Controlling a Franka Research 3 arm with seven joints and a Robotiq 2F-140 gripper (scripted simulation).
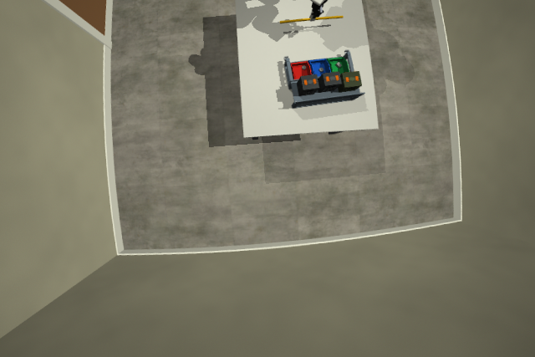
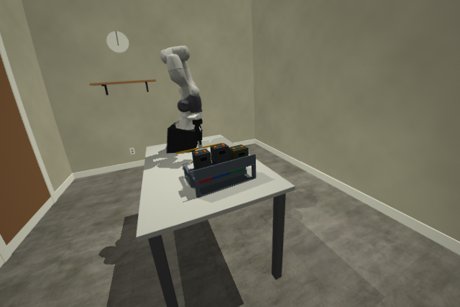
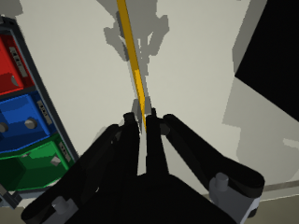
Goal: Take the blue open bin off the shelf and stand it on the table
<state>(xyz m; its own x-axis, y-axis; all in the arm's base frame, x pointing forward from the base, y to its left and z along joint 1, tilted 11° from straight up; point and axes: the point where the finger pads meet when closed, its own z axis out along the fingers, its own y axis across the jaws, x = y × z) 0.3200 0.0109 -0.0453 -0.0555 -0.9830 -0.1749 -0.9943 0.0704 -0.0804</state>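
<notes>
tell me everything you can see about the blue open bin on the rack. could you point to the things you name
The blue open bin (image 1: 316, 65) (image 2: 221, 176) (image 3: 21, 112) looks like plastic, with a pale label on its front and grey parts (image 1: 321, 69) (image 3: 31, 123) inside. It sits in the slate-grey rack (image 1: 288, 69) (image 2: 224, 167) (image 3: 33, 67), between red and green bins, open front toward the arm; the gripper (image 1: 313, 18) (image 2: 200, 146) (image 3: 143, 105) isn't touching it.

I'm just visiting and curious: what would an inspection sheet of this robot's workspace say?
Surface: pale table, crossed by shadows.
Job's things: blue bin in the grey rack, between red bin and green bin; small parts inside the blue one.
Clutter: three dark boxes with orange marks at the rack; how they are supported is unclear.
Claw: the claw is closed on a yellow stick, above the table.
Cables: nothing seen.
Surroundings: plain walls, clock, wall shelf, wall socket.
</notes>
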